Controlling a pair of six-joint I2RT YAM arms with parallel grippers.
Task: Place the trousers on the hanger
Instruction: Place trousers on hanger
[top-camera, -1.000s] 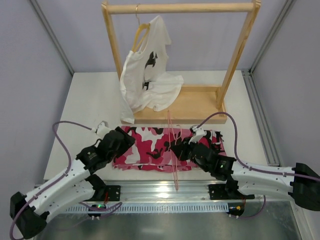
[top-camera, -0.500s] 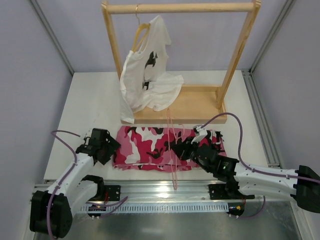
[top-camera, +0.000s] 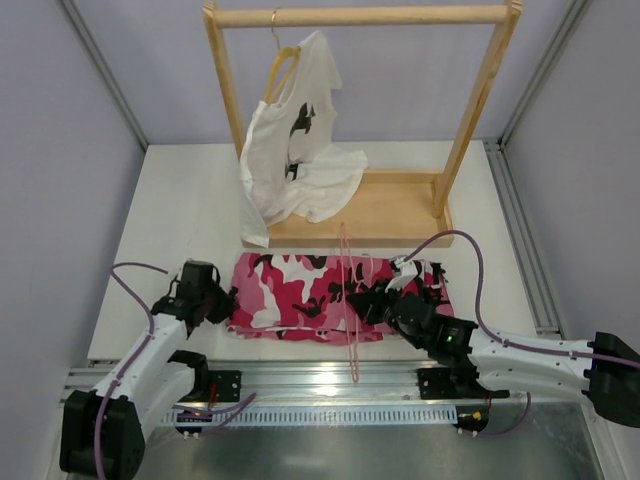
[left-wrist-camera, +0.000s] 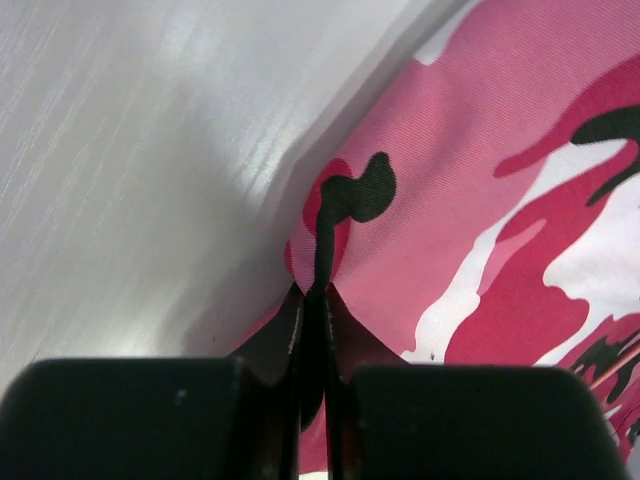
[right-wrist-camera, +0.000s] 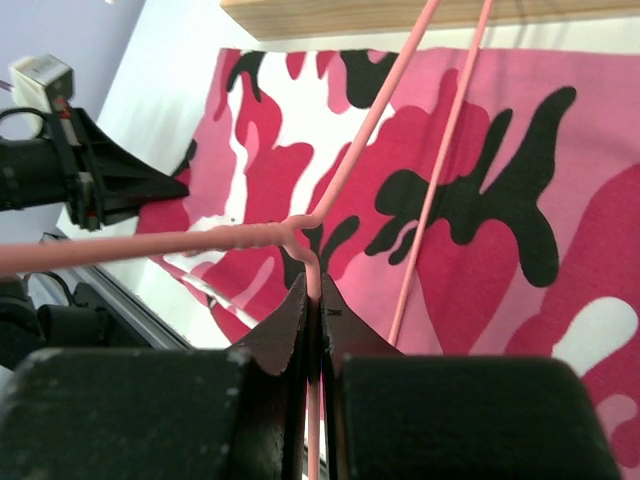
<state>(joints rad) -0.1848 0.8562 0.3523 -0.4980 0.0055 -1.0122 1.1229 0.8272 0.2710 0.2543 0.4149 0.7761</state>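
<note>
Upper centre, I see a wooden rack (top-camera: 360, 16) on the white table (top-camera: 180, 200). A white T-shirt (top-camera: 295, 170) with black print hangs from a wooden hanger (top-camera: 281, 62) at its bar's left, reaching the base.

A white bench (top-camera: 190, 200) filled the middle of the enclosure, its surface matte and evenly lit. Toward the back stood a light wooden rack (top-camera: 229, 100), two slanted uprights joined by a round top bar (top-camera: 360, 15) and set on a flat wooden base (top-camera: 395, 210). Plain pale lavender-grey walls (top-camera: 60, 200) closed in the left, right and rear, with slim aluminium posts (top-camera: 103, 70) rising at the corners. Along the near edge ran a metal rail (top-camera: 290, 378) catching a bright glare, and below it lay a brushed metal sheet (top-camera: 330, 450).
</note>
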